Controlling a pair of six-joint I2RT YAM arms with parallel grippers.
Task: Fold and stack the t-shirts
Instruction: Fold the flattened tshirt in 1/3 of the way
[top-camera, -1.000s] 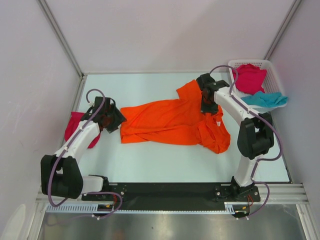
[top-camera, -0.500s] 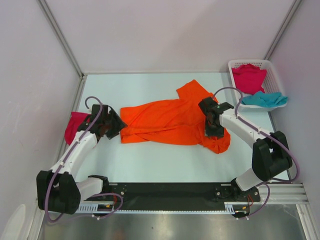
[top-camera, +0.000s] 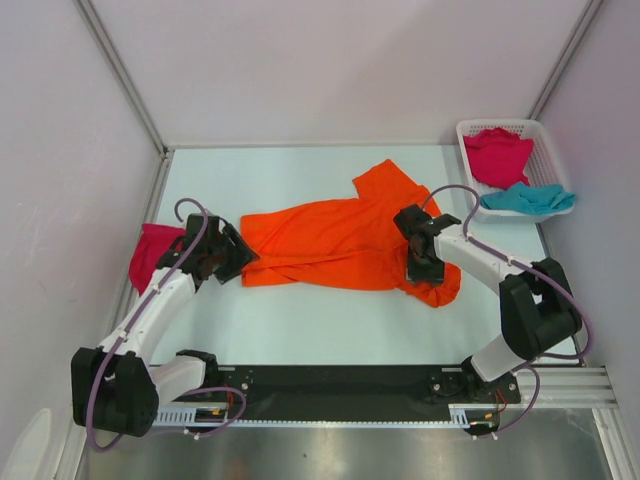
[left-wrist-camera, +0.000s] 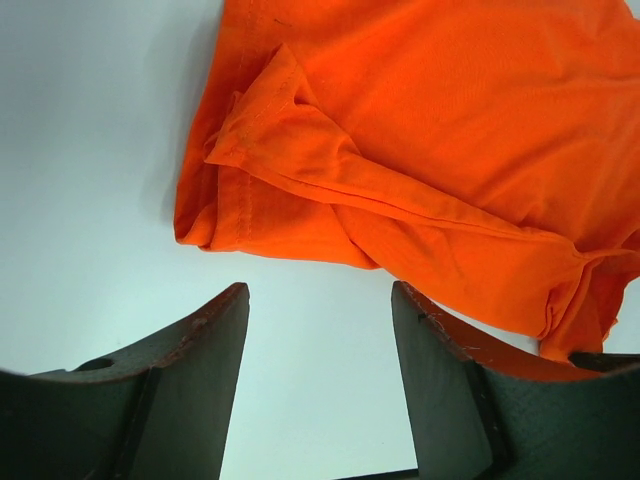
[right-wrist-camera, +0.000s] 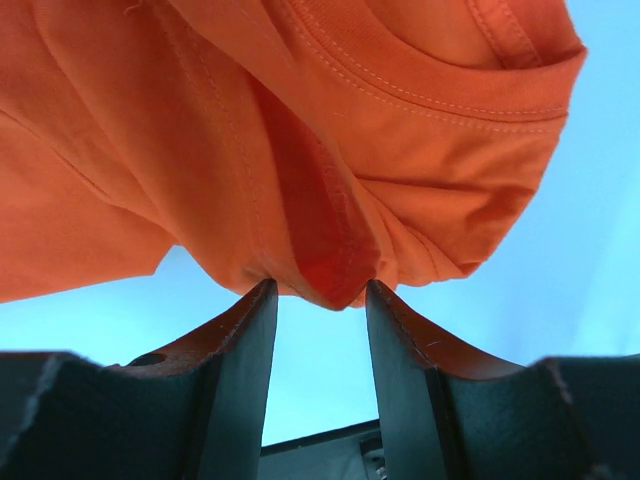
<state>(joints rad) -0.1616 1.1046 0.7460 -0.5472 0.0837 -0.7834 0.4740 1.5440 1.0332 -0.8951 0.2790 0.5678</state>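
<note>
Orange t-shirt (top-camera: 330, 235) spread crumpled across the middle of the pale surface (top-camera: 300, 320), one sleeve pointing to the far side, collar end bunched at the right. Left end effector (top-camera: 238, 262) low at the shirt's left hem, wide apart and holding nothing. Only bare surface between its dark fingers (left-wrist-camera: 200, 340) in the wrist view, with the folded hem just beyond the tips. Right end effector (top-camera: 421, 272) down on the bunched right end near the collar, fingers parted to a middling gap, a ridge of orange cloth lying between the tips. Magenta t-shirt (top-camera: 150, 255) heaped at the surface's left edge, just beside the left arm. White lattice basket (top-camera: 500, 123) in the far right corner, close beside the right arm. Inside, a second magenta t-shirt (top-camera: 497, 155) and a teal t-shirt (top-camera: 528, 198), the teal one at the near end and spilling over the rim.
</note>
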